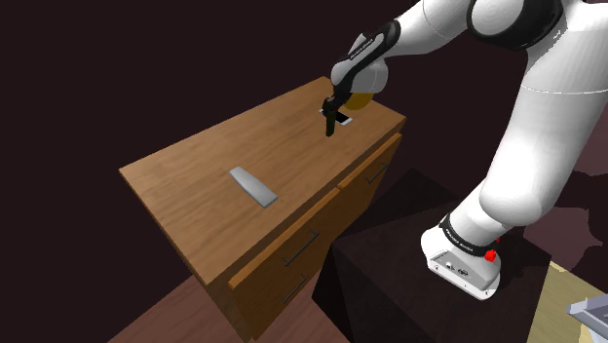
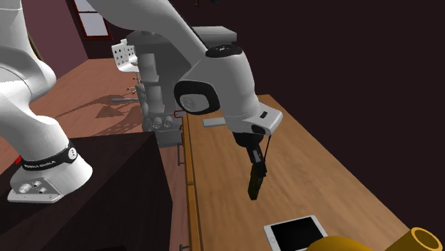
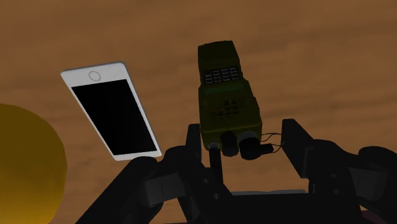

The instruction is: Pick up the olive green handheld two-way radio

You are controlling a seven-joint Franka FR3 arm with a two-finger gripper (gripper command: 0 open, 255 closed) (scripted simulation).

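The olive green two-way radio (image 3: 224, 89) hangs end-down from my gripper (image 3: 242, 137), its knobbed top end between the two black fingers. My gripper (image 2: 257, 160) is shut on the radio (image 2: 254, 184), which is upright and a little above the wooden top. In the shoulder view the gripper (image 1: 333, 107) holds the radio (image 1: 331, 125) over the far right corner of the wooden dresser (image 1: 214, 156).
A white phone with a black screen (image 3: 114, 114) lies flat beside the radio. A rounded yellow object (image 3: 25, 165) stands just past the phone, near the corner. A flat grey slab (image 1: 253, 186) lies mid-top. The dark stand (image 1: 409, 253) sits beside the drawers.
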